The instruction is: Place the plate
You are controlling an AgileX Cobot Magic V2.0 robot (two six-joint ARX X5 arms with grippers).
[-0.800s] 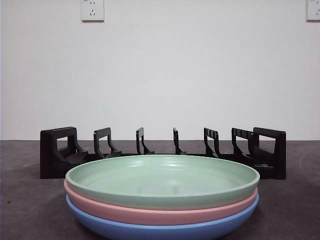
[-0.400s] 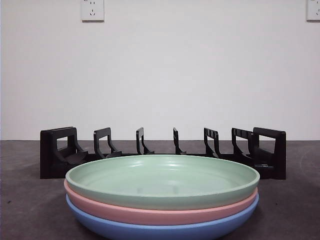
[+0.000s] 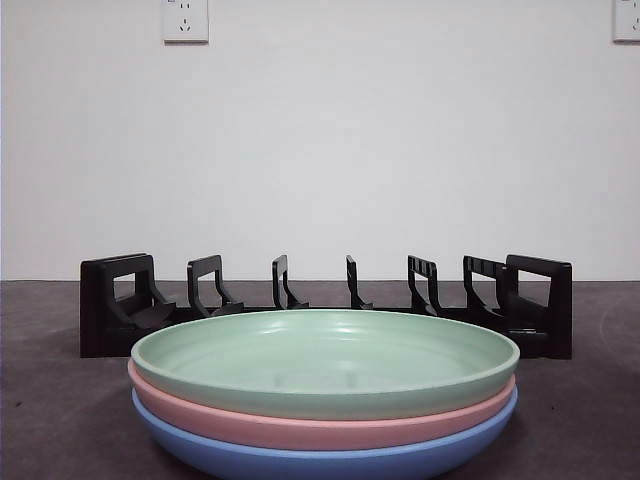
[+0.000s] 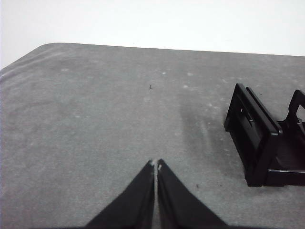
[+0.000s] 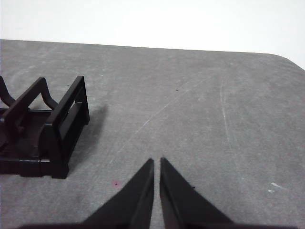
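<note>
Three plates are stacked at the front of the table: a green plate point(image 3: 325, 358) on top, a pink plate point(image 3: 320, 425) under it and a blue plate point(image 3: 330, 458) at the bottom. Behind them stands a black slotted plate rack point(image 3: 325, 300), with nothing in its slots. My left gripper point(image 4: 155, 164) is shut over bare table beside one end of the plate rack point(image 4: 259, 138). My right gripper point(image 5: 156, 161) is shut above the table beside the other end of the plate rack point(image 5: 52, 129). Neither gripper shows in the front view.
The grey table point(image 3: 60, 410) runs back to a white wall point(image 3: 320, 140) with power sockets point(image 3: 185, 20) high up. The table's rounded far corners show in both wrist views.
</note>
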